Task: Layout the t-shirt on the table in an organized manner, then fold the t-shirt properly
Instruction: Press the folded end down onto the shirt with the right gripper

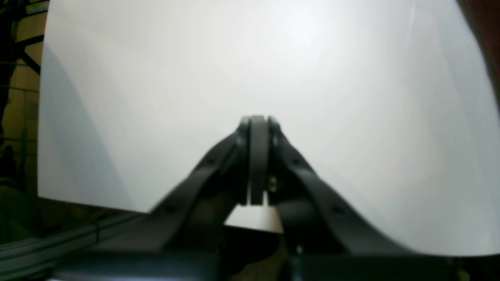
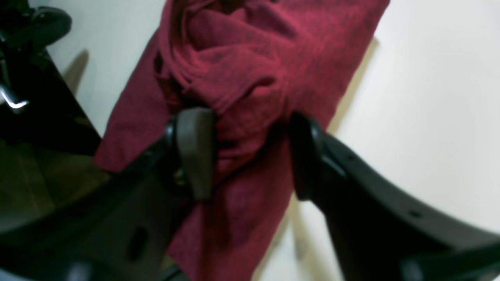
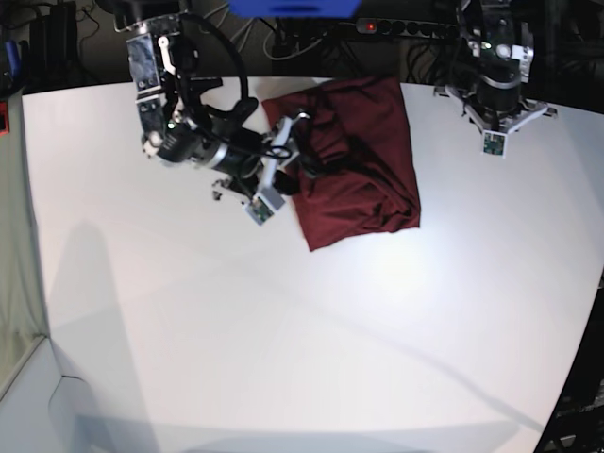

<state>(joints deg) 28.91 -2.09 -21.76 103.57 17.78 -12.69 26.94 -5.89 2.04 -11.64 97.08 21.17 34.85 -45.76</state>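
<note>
Bunched t-shirt (image 2: 250, 78) sits between right gripper (image 2: 252, 152) fingers; table (image 2: 429, 97) beneath.

The right arm is stretched low over the counter (image 3: 189, 311) from the far edge, its wrist turned towards the t-shirt (image 3: 354, 160). The right gripper (image 2: 250, 152) is set over the garment's left side, its jaws parted with a bunched fold of cloth between them; the jaws are still closing. The left arm is held upright by the counter's far edge, well apart from the t-shirt. The left gripper (image 1: 258, 125) is seen with jaws pressed together, nothing between them.
</note>
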